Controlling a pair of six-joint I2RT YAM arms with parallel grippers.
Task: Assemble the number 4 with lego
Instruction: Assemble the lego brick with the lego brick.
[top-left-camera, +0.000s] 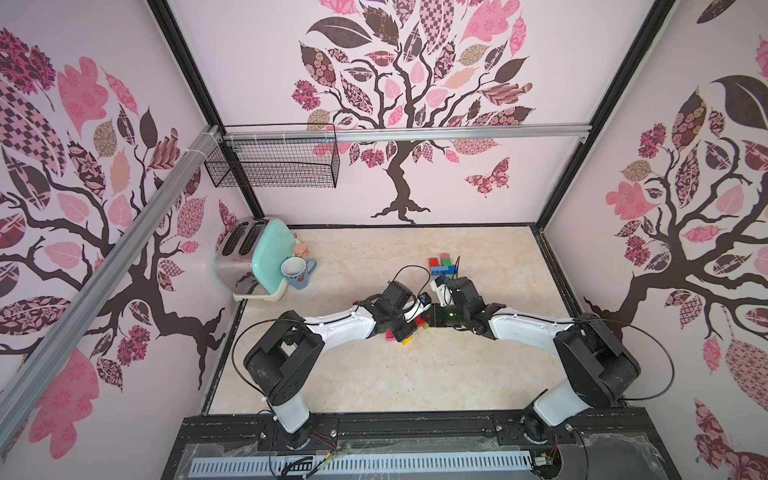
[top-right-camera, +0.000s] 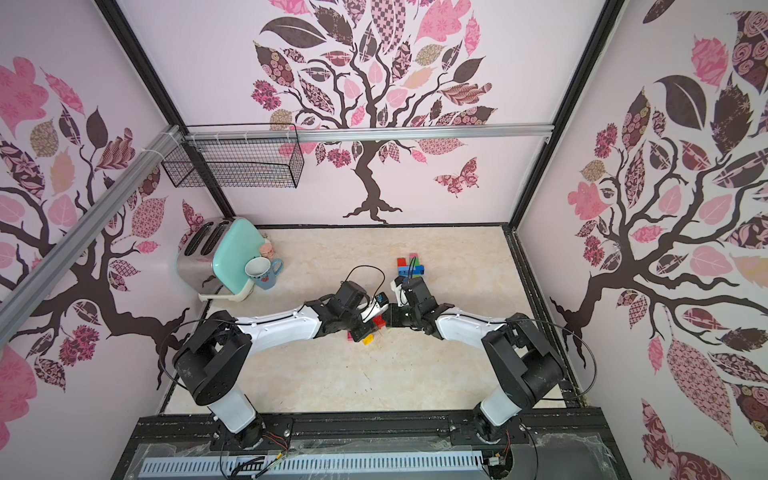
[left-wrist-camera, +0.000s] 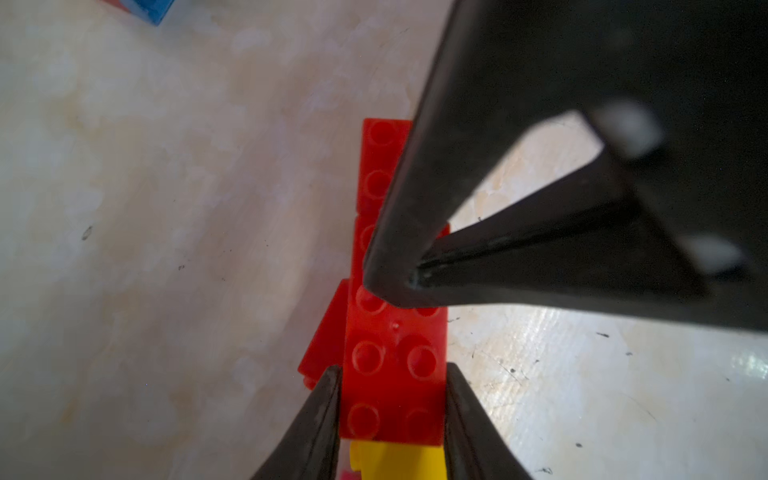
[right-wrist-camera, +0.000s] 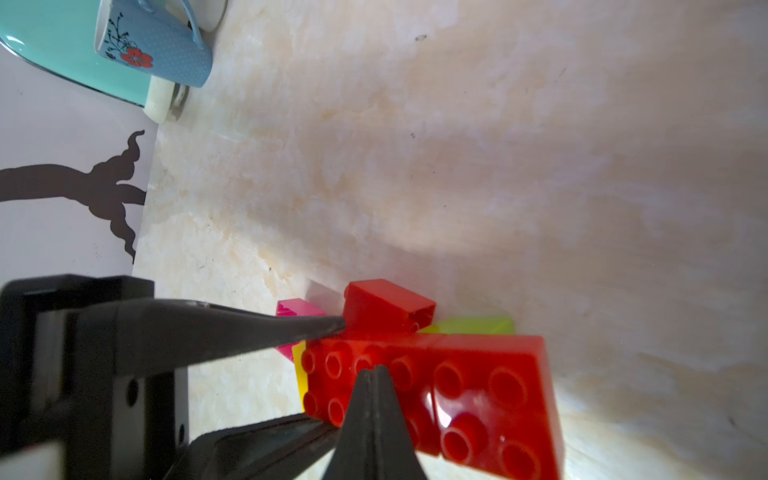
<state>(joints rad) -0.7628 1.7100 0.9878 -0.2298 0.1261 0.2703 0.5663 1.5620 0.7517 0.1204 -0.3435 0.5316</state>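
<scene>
The main danger here is a slip. The right tool (right-wrist-camera: 374, 370) is fully closed and empty, and its thin point rests on the studded top of a red brick (left-wrist-camera: 395, 336), in the lower middle of the left wrist view. The studs are round and glossy, so a downward push could slide off and strike the desk (top-left-camera: 415, 374) or the left tool (left-wrist-camera: 392, 370). That one stands narrow, with its jaws against both long sides of the same brick, so I judge that it holds it; how firmly, I cannot tell. If it pulls sideways while the other presses, the brick may turn out of line with the second red brick (right-wrist-camera: 494, 395) beside it. The support underneath is mostly hidden; only a yellow brick (left-wrist-camera: 399, 461) shows under the lower end, so an off-centre push might tip the row. A small red brick (right-wrist-camera: 386, 305) at the side could be knocked away.

The lego build (top-right-camera: 377, 323) lies just below the centre in both top views, with spare bricks (top-left-camera: 442, 266) a little above it.

The bricks are hard, shiny plastic, boxy with sharp corners; the pink brick (right-wrist-camera: 297, 309) shows a hollow side. The desk is pale and marbled, the tool fingers black, dull and tapering
</scene>
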